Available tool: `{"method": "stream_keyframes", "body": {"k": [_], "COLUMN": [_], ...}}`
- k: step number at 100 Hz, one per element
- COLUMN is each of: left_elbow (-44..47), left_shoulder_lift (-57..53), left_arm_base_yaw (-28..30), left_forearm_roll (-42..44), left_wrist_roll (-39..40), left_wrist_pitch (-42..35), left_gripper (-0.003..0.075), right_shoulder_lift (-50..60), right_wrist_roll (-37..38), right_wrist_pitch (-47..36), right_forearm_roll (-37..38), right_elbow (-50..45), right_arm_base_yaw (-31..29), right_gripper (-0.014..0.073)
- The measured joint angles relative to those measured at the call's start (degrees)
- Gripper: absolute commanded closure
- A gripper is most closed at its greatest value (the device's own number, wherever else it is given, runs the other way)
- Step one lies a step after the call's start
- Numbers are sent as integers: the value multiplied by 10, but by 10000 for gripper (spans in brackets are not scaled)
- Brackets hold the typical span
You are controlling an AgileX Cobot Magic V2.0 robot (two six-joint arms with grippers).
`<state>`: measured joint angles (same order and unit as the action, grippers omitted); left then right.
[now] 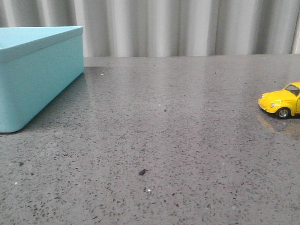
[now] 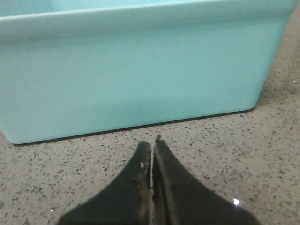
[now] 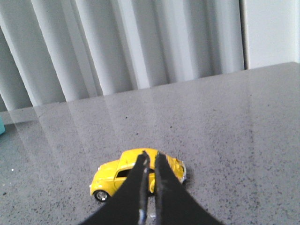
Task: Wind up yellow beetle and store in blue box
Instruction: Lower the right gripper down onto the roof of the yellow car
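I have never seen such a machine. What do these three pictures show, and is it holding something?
This is a robot with two arms, each ending in a gripper. One camera looks forward over the grey speckled table; the other two sit on the wrists. At the left stands the blue box, at the right edge the yellow beetle, a toy car. The left gripper is shut and empty in front of the box. The right gripper is also shut, in front of the car, holding nothing.

On the table (image 1: 178, 140), the beetle (image 1: 282, 103) stood well to the right of the box (image 1: 37, 79), slightly nearer the camera.
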<state>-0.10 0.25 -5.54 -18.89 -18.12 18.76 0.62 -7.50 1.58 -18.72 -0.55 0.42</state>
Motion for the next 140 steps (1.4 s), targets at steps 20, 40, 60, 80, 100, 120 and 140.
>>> {"method": "stream_keyframes", "body": {"k": [20,40,60,80,100,120,140], "left_elbow": [0,0,0,0,0,0,0], "left_shoulder_lift": [0,0,0,0,0,0,0], "left_arm_base_yaw": [0,0,0,0,0,0,0], "left_forearm_roll": [0,-125,-282,-332,-339,-342,-342], "left_wrist_roll": [0,0,0,0,0,0,0], "left_wrist_pitch": [-9,-25,-67,-89,-82,-71,-71], "left_gripper": [741,741,741,741,741,741,741], "right_shoulder_lift": [0,0,0,0,0,0,0], "right_wrist_roll": [0,0,0,0,0,0,0], "right_wrist_pitch": [2,2,2,2,12,13,13], "right_forearm_roll": [-1,-5,-45,-53,-53,-53,-53], "right_elbow": [0,0,0,0,0,0,0], "right_arm_base_yaw": [0,0,0,0,0,0,0], "right_gripper": [635,635,635,635,635,635,635]}}
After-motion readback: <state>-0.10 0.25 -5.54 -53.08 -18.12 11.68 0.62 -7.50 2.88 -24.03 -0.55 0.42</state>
